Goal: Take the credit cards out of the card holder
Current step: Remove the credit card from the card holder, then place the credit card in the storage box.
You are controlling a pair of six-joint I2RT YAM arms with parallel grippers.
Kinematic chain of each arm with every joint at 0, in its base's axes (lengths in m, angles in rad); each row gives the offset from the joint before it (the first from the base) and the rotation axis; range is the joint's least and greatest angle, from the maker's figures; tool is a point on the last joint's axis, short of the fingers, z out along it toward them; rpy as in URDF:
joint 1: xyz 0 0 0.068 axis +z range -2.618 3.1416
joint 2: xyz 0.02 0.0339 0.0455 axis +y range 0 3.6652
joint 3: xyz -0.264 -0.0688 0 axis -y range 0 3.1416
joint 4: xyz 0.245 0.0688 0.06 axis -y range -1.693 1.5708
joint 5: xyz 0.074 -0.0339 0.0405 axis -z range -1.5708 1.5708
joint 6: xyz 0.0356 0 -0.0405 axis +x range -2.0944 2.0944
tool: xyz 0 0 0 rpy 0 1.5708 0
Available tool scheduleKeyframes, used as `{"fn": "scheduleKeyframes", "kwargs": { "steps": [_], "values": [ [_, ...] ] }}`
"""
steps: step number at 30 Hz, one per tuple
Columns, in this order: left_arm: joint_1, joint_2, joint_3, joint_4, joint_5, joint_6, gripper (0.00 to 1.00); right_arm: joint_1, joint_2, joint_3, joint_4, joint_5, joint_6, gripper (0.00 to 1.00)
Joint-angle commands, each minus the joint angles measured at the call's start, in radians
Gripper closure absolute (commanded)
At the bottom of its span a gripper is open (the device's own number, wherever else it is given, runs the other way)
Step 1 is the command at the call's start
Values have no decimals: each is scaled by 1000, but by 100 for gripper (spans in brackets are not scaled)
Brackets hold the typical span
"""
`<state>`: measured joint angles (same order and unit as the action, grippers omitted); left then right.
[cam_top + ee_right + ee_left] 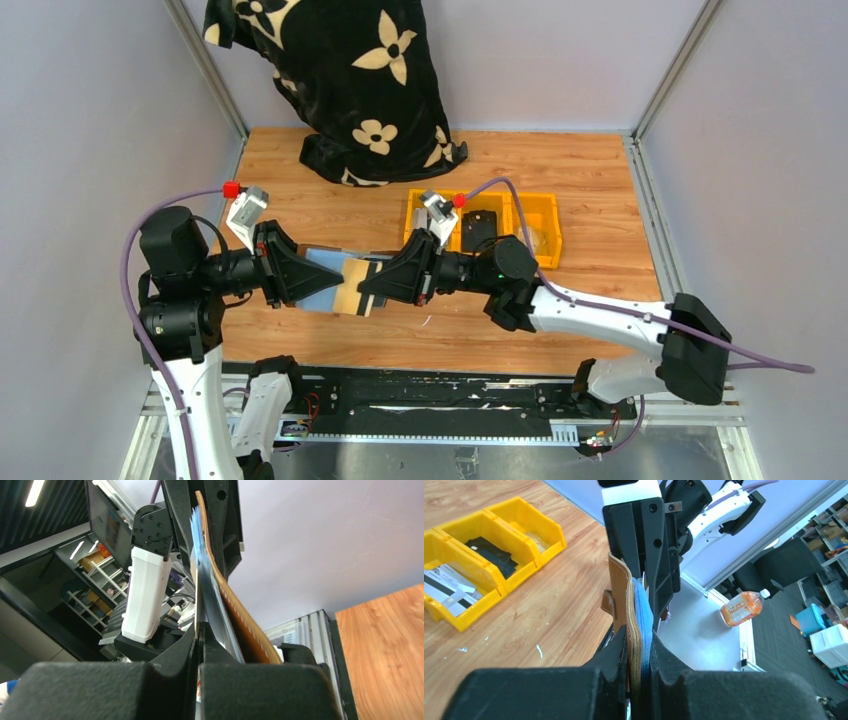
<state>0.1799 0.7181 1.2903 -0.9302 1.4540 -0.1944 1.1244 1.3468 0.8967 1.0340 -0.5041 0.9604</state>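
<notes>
Up front, my left jaws are pinching one end of the card holder (620,595), which hangs in mid-air over the tabletop (580,170). My right jaws are pressed tight on a pale sheet (207,595) inside it, card or sleeve, I can't tell. Best bet: hold left firm, pull right straight out, no twisting.

The left arm (178,300) and the right arm (600,318) are built alike, with bulky black joint housings joined by smooth white links. A purple cable (150,225) runs along each arm and ends at a red plug (231,189) beside a small white camera bracket (246,212) at the wrist. The left gripper (315,283) and the right gripper (368,285) are matte black, each flaring into a wide wedge. Up close, round screws (653,509) sit sunk in a black finger frame, and a ring of them rims a black joint cap (151,522).
</notes>
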Motion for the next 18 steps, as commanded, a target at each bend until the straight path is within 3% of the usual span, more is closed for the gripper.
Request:
{"fn": "scheduleKeyframes", "kwargs": {
  "steps": [1, 5, 8, 13, 18],
  "values": [
    [-2, 6, 25, -3, -42, -25, 98, -55, -144, -58, -97, -7, -49, 100],
    [-2, 10, 21, -1, -135, -19, 99, -137, -284, -104, -268, -21, -81, 100],
    [-2, 14, 19, 0, -193, -13, 100, -235, -394, -83, -560, -35, -147, 100],
    [-2, 11, 20, 1, -272, 4, 100, -511, -540, 19, -1180, 77, -356, 100],
    [-2, 5, 27, 1, -280, 21, 100, -799, -511, 89, -1468, 184, -521, 100]
  ]
}}
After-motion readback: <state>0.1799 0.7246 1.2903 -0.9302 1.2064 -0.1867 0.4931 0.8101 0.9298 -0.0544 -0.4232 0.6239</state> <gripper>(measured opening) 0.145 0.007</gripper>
